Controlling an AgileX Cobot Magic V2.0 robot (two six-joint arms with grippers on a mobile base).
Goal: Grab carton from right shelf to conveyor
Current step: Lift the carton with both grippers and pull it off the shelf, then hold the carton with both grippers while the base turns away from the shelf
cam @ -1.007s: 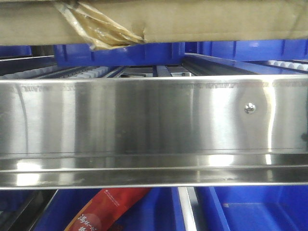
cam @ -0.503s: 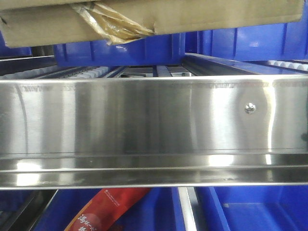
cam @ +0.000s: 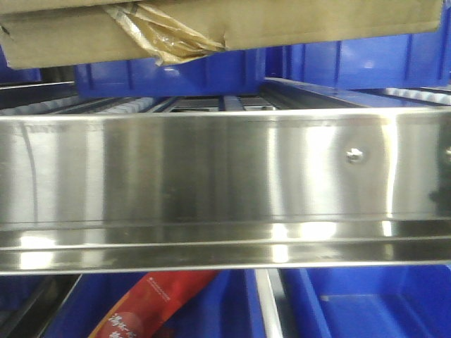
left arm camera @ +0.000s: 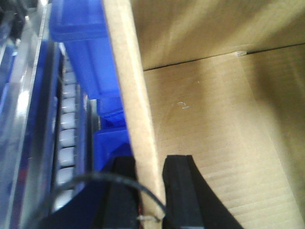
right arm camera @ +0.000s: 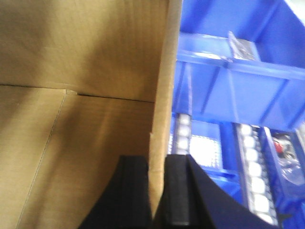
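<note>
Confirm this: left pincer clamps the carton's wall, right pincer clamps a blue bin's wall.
Not quite. The right pincer clamps the carton wall too, as the right wrist view shows. The left pincer does clamp the carton's wall.

The left gripper (left arm camera: 151, 164) pinches the side wall of the plain brown corrugated cardboard carton (left arm camera: 205, 119) between black fingers (left arm camera: 178, 191). Left of that wall are blue plastic bins (left arm camera: 95, 71) and, seemingly, white rollers (left arm camera: 66, 138).
</note>
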